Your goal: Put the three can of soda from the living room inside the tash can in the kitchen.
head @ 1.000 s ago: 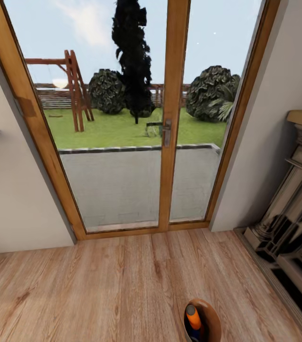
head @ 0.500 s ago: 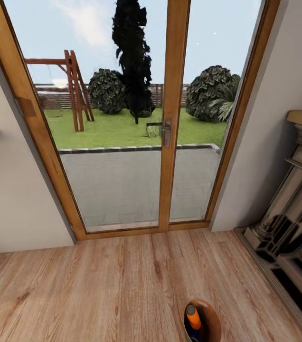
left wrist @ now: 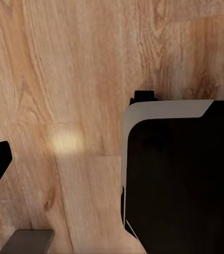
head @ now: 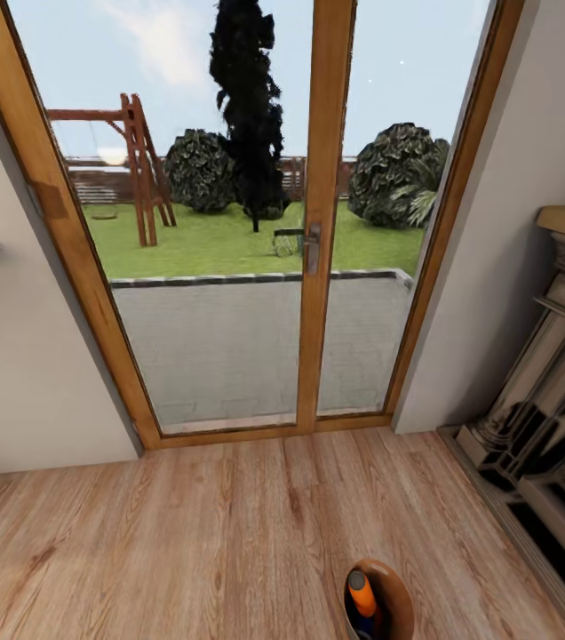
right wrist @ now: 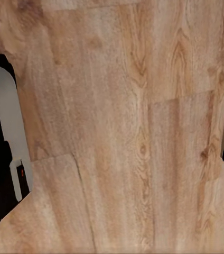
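Coppery-brown round bin (head: 387,597) on wood plank floor (head: 185,533), low in head view. 1 orange can (head: 362,594) upright inside, dark can (head: 364,624) beside. Grippers seen at the edges of both wrist views; spread wide. Nearer arm unclear.

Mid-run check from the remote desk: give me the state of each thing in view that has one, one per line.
Tash can: on the wood floor at the head view's lower edge, mouth facing the camera.
Orange can of soda: inside the tash can.
Dark blue can: inside too, below the orange one, mostly cut off.
Glass door: shut.
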Available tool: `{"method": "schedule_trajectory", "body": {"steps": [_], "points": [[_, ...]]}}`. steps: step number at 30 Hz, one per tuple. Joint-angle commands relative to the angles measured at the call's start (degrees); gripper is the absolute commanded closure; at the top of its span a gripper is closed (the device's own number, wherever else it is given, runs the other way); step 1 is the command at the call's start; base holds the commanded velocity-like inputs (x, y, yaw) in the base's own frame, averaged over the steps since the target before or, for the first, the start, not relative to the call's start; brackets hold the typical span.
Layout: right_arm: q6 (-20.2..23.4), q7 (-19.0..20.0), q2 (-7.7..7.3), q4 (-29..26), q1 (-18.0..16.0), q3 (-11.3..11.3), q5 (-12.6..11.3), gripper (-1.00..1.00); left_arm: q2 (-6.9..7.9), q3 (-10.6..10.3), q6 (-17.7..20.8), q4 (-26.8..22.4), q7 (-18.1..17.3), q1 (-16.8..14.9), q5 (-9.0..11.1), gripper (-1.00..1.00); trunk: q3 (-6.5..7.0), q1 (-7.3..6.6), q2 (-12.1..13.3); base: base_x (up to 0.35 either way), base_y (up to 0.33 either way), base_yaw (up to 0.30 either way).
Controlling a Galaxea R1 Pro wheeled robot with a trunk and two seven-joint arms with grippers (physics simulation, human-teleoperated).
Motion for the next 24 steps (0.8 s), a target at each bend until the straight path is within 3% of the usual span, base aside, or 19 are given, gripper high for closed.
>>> {"method": "schedule_trajectory", "body": {"steps": [1,10,24], "points": [[0.0,0.0,0.23,0.0,0.0,0.0,0.0,-1.0,0.0,0.0,0.0,0.0,0.0,0.0,0.0,-1.0,0.0,0.0,0.0,0.0,0.0,0.0],[0.0,0.0,5.06,0.0,0.0,0.0,-0.1,-1.0,-0.03,0.0,0.0,0.0,0.0,0.1,0.1,-1.0,0.0,0.0,0.0,0.0,0.0,0.0],[-0.1,0.0,6.03,-0.1,0.0,0.0,0.2,-1.0,-0.56,0.1,0.0,0.0,-0.1,0.1,0.1,-1.0,0.0,0.0,0.0,0.0,0.0,0.0]]}}
